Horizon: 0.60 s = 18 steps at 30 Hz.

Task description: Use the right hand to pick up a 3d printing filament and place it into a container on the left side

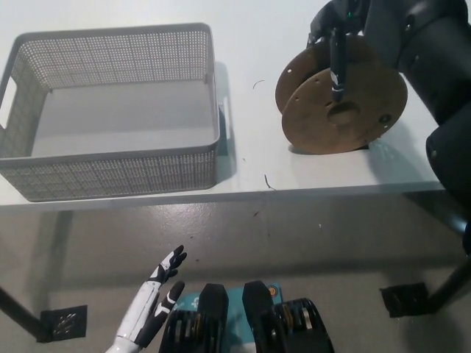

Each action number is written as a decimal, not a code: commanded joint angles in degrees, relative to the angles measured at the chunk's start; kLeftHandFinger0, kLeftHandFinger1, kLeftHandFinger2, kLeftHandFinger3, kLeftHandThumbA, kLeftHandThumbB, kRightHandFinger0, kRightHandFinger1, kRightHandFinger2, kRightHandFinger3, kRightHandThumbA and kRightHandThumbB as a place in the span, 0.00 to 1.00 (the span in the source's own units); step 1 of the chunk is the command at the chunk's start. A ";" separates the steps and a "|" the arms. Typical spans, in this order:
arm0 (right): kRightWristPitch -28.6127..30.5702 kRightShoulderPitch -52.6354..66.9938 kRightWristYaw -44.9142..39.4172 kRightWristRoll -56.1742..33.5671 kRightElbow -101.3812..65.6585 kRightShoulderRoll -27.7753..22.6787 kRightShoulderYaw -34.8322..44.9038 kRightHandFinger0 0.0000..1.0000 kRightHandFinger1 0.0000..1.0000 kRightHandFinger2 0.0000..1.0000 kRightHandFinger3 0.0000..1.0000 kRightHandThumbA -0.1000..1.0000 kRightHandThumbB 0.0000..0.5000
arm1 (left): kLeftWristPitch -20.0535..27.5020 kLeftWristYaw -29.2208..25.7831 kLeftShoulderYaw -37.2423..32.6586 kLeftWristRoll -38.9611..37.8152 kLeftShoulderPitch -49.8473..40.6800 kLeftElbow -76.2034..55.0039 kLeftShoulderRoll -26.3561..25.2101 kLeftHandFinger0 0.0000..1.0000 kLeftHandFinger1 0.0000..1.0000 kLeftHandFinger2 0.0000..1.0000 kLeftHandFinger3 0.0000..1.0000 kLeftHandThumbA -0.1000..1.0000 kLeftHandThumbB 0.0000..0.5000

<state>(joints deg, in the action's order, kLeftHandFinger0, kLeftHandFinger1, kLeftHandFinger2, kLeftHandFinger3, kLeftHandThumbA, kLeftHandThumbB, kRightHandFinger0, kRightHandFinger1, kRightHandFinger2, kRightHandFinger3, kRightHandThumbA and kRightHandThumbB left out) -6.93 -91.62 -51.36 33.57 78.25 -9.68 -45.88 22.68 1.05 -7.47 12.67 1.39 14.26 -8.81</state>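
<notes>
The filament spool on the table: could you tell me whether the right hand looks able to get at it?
Probably yes: the right hand is already over the filament spool, one of its fingers lying across its face, nothing between.

**Black Hand Over Spool on White Table**

Seen from above: black right hand (340, 45) reaching over a brown filament spool (340, 103) standing on edge on the white table (250, 173), one finger laid down across the spool's face toward its hub. Grey mesh basket (110, 165) well apart at left. White left hand (156, 301) hung low, fingers spread.
</notes>
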 commanded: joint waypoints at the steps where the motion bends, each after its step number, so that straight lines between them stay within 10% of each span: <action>1: 3.34 2.85 2.19 2.08 1.82 1.29 -0.47 1.00 1.00 1.00 1.00 1.00 0.86 | 2.27 0.04 0.09 0.22 0.24 -1.97 -0.65 1.00 1.00 1.00 1.00 1.00 0.75; 7: 4.10 5.73 4.49 1.98 2.96 1.34 0.89 1.00 1.00 1.00 1.00 1.00 0.80 | 2.16 0.26 0.09 0.09 0.88 -1.88 -0.61 1.00 1.00 1.00 1.00 1.00 0.78; 10: 1.23 6.45 5.59 2.72 3.76 1.56 0.99 1.00 1.00 1.00 1.00 1.00 0.93 | 2.28 0.30 0.31 0.04 1.42 -1.97 -0.86 1.00 1.00 1.00 1.00 1.00 0.76; 13: -1.37 6.43 6.12 2.42 4.25 0.87 1.92 1.00 1.00 1.00 1.00 0.75 0.77 | 2.40 0.37 0.50 -0.17 2.07 -1.88 -1.03 1.00 1.00 1.00 1.00 1.00 0.76; 14: -1.13 6.53 6.72 2.80 4.25 0.72 1.74 0.94 1.00 1.00 1.00 0.61 0.63 | 2.31 0.38 0.49 -0.01 2.18 -1.93 -1.09 1.00 1.00 1.00 1.00 1.00 0.76; 15: -0.12 7.02 10.03 3.89 3.94 0.31 1.12 0.19 0.29 0.43 0.80 0.26 0.40 | 2.17 0.41 0.48 0.16 2.38 -1.91 -1.17 1.00 1.00 1.00 1.00 1.00 0.76; 16: -0.05 7.01 10.38 4.02 3.95 0.28 1.19 0.08 0.24 0.41 0.78 0.25 0.42 | 2.15 0.42 0.48 0.14 2.50 -1.87 -1.18 1.00 1.00 1.00 1.00 1.00 0.76; 17: -0.54 7.58 15.24 5.47 3.65 0.16 0.24 0.00 0.11 0.37 0.88 0.03 0.39 | 2.10 0.42 0.50 0.03 2.49 -1.85 -1.15 1.00 1.00 1.00 1.00 1.00 0.76; 18: -0.93 7.73 16.12 5.67 3.75 0.03 0.20 0.12 0.25 0.49 0.94 0.01 0.33 | 1.99 0.52 0.49 -0.12 2.49 -1.89 -1.17 1.00 1.00 1.00 1.00 1.00 0.77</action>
<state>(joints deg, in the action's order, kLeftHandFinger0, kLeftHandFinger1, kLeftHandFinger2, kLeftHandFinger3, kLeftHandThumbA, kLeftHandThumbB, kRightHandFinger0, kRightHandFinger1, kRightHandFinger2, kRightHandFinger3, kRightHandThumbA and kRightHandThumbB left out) -6.01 -89.09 -39.88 37.10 79.83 -9.11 -45.01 23.09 1.25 -7.21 12.68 2.89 14.26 -9.25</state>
